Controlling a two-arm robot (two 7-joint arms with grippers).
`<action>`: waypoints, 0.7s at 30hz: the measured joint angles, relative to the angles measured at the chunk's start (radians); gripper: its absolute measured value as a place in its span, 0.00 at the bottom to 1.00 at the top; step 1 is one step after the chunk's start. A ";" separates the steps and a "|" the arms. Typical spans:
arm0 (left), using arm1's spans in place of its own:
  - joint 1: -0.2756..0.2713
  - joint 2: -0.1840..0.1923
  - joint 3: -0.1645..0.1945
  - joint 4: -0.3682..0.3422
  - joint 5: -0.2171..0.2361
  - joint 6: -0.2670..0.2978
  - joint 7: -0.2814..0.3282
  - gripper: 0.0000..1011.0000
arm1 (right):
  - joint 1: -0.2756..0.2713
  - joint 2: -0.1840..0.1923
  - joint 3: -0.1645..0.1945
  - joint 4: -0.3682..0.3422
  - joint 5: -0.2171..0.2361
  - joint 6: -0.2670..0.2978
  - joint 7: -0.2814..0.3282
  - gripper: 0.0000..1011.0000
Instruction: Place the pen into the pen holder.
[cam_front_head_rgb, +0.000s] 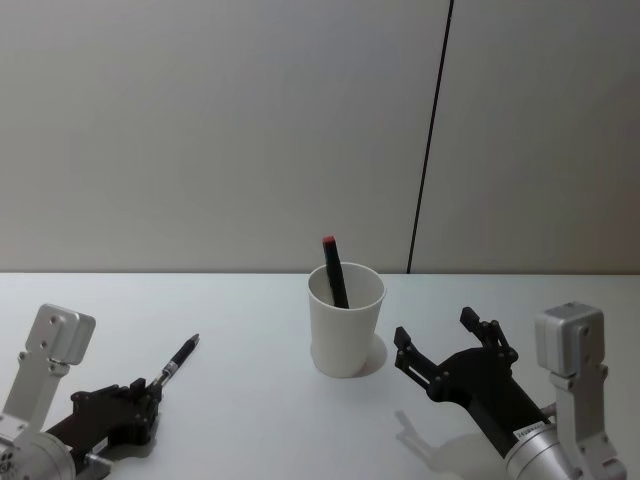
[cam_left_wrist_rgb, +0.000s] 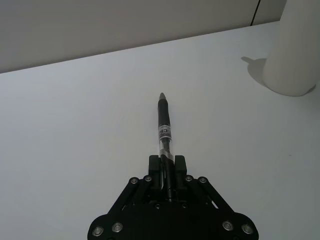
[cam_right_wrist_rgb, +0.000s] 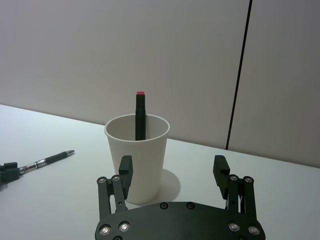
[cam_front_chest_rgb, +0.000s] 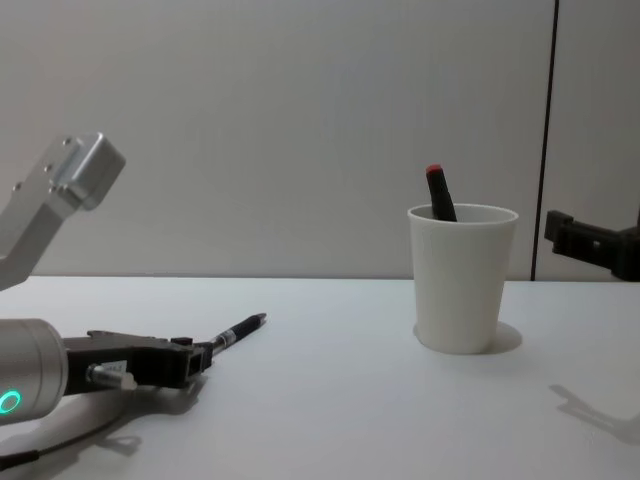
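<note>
**A:** From the head, where is the pen?

**B:** The pen (cam_front_head_rgb: 180, 357) is pinched at its rear end by the left claw (cam_front_head_rgb: 152, 393), low over the white tabletop (cam_front_head_rgb: 250, 330) on the robot's left. It is well apart from the pen holder (cam_front_head_rgb: 345, 325), which stands at the centre. A red-tipped pen (cam_front_head_rgb: 334, 270) leans inside that cup. The right claw (cam_front_head_rgb: 435, 330) hangs just to the right of the cup with its fingers spread.

**A:** And the left wrist?

**B:** The left claw (cam_left_wrist_rgb: 167, 165) is pressed together on the pen (cam_left_wrist_rgb: 163, 122), whose tip points out over the tabletop (cam_left_wrist_rgb: 75, 125). The pen holder (cam_left_wrist_rgb: 295, 55) stands off to one side.

**A:** The right wrist?

**B:** The right claw (cam_right_wrist_rgb: 173, 165) is spread wide and grips nothing. The pen holder (cam_right_wrist_rgb: 137, 155) stands upright just beyond its fingers, apart from both of them. The red-tipped pen (cam_right_wrist_rgb: 140, 112) rises above the rim. Farther off are the pen (cam_right_wrist_rgb: 47, 161) and the left claw (cam_right_wrist_rgb: 7, 170).

**A:** The chest?

**B:** The left claw (cam_front_chest_rgb: 195, 358) holds the pen (cam_front_chest_rgb: 238, 328) slanting slightly upward, its tip towards the pen holder (cam_front_chest_rgb: 462, 275). The red-tipped pen (cam_front_chest_rgb: 438, 195) leans within the cup. The right claw (cam_front_chest_rgb: 575, 235) comes in at the right edge, level with the rim and clear of it.
</note>
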 joint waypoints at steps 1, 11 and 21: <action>0.003 0.000 -0.001 -0.002 0.001 -0.005 0.000 0.18 | 0.000 0.000 0.000 0.000 0.000 0.000 0.000 0.99; 0.022 -0.007 -0.027 -0.035 0.000 -0.071 -0.003 0.18 | 0.000 0.000 0.000 0.000 0.000 0.000 0.000 0.99; 0.038 -0.018 -0.063 -0.089 -0.022 -0.166 -0.024 0.18 | 0.000 0.000 0.000 0.000 0.000 0.000 0.000 0.99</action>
